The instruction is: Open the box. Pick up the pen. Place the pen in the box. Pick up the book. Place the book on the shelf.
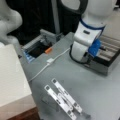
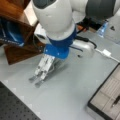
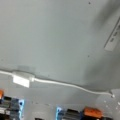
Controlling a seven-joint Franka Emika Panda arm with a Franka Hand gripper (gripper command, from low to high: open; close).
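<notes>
The box lies open at a front view's right, and its beige compartments show at a front view's bottom right. A slim dark pen lies in one compartment. At a front view's left the white book rests flat on the reddish-brown shelf. That shelf also stands at a front view's upper left. My arm hangs beside the box, and my gripper shows as a silvery hand body above the table, its fingers hidden from view. No fingers appear in the wrist view.
A silver slatted stand lies on the grey table, partly behind my arm. A white cable with a connector crosses the table. A grey dark-hollowed tray holds small parts. Another white arm stands at the back left.
</notes>
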